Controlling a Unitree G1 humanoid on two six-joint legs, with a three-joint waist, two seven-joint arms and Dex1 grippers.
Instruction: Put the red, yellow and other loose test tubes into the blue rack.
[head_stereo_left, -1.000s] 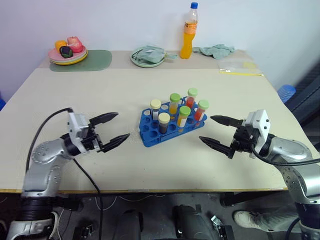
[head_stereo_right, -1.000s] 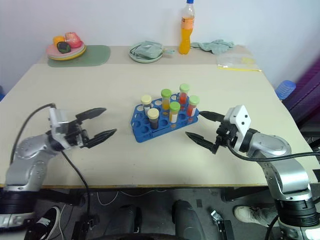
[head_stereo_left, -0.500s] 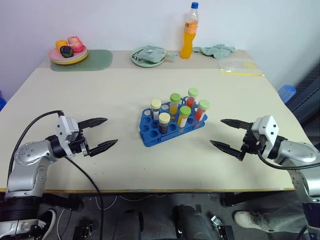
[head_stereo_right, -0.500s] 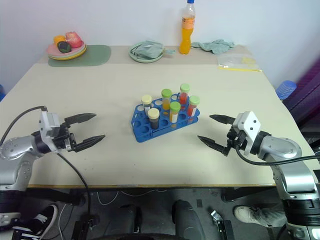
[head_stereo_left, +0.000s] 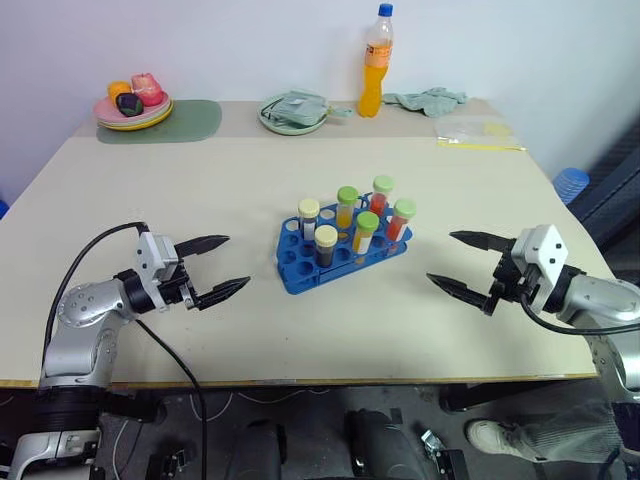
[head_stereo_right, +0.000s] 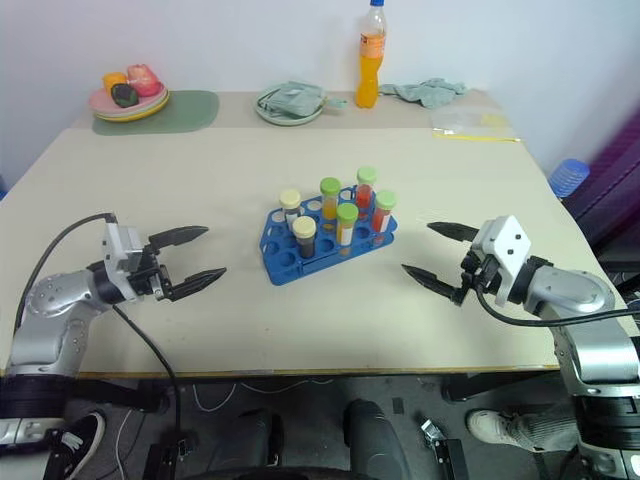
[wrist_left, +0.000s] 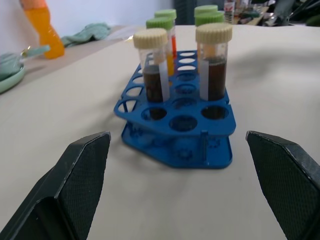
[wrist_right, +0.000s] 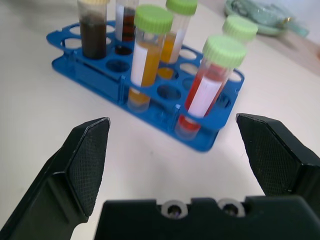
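left pincer (head_stereo_left: 219, 268): spread, empty | right pincer (head_stereo_left: 462, 263): spread, empty | right wrist: white labels on test tubes (wrist_right: 205, 85) in blue rack (head_stereo_left: 300, 272)

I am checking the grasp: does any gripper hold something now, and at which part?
Nothing is held. The left gripper and the right gripper are both open, apart from the blue rack.

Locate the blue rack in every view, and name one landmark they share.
Left eye: blue rack mid-table, between the grippers.
Right eye: rack at centre.
Left wrist: rack straight ahead, between the fingers.
Right wrist: rack ahead, upper half.
Shared landmark: red tube with green cap at one corner of the rack.
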